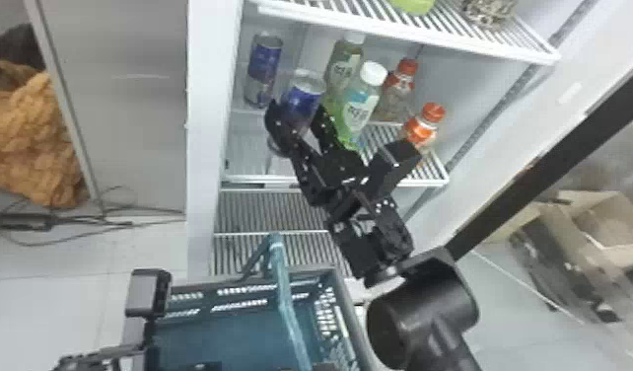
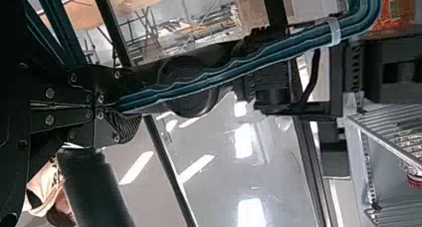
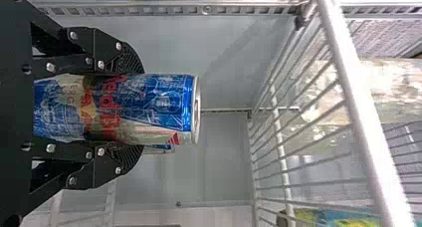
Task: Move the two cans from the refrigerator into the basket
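Head view: the right gripper (image 1: 298,114) clasps the nearer blue energy-drink can (image 1: 304,93); the second can (image 1: 264,69) stands at its ten o'clock, the basket (image 1: 227,338) at six.

Left wrist view: left gripper (image 2: 117,106) clenched on the basket handle (image 2: 219,75).

Right wrist view: best lift slightly, under the upper wire shelf (image 3: 366,117).

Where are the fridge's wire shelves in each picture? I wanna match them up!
Head view: the wire shelves are stacked in the middle, up to the top edge.
Left wrist view: shelf bars lie sideways at the edge across from the jaws.
Right wrist view: a thick white front rail crosses beyond the can's top.
Shared landmark: the strip with holes on the fridge wall.
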